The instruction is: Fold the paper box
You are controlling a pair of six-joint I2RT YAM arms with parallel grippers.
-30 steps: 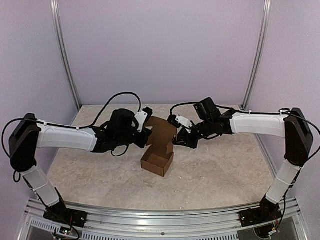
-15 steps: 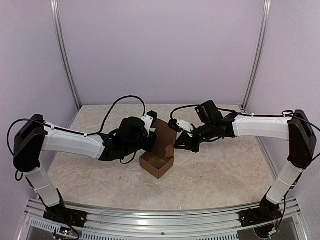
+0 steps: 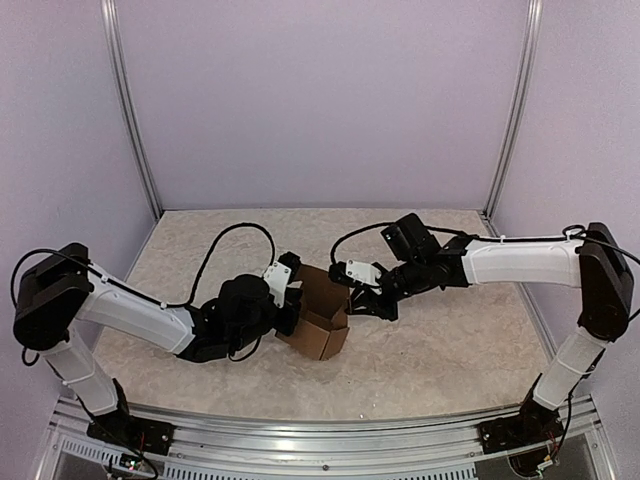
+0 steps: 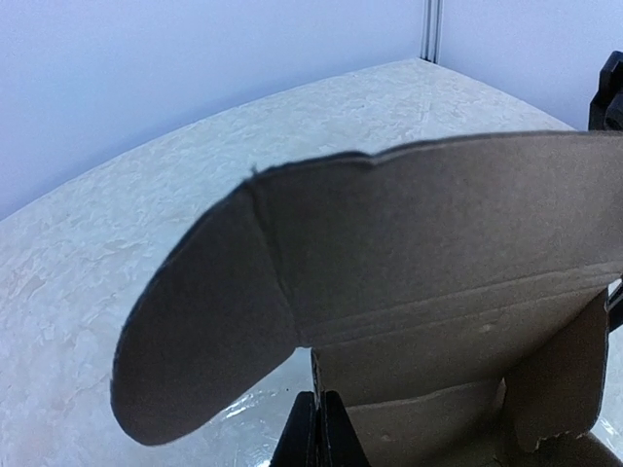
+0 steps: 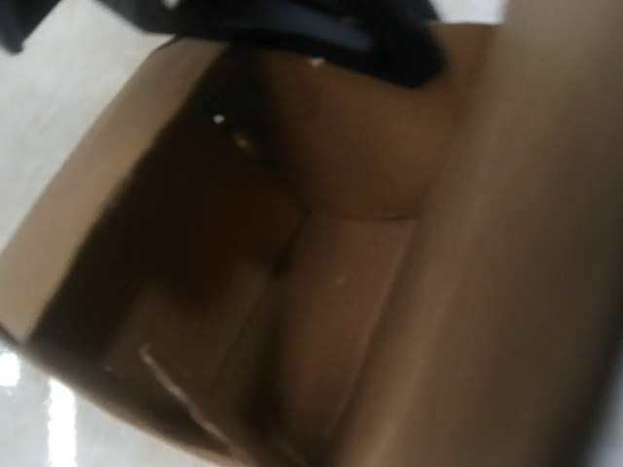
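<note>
Paper box [image 3: 318, 325]: sits open-topped on my bench [image 3: 450, 345], middle of the frame, lid flap [image 4: 419, 224] raised.
Left tool [image 3: 290, 303]: I have its fingers pressed together, against the box's left side, below the flap.
Right tool [image 3: 358, 300]: at the box's right edge; I cannot tell whether it clamps cardboard.
</note>
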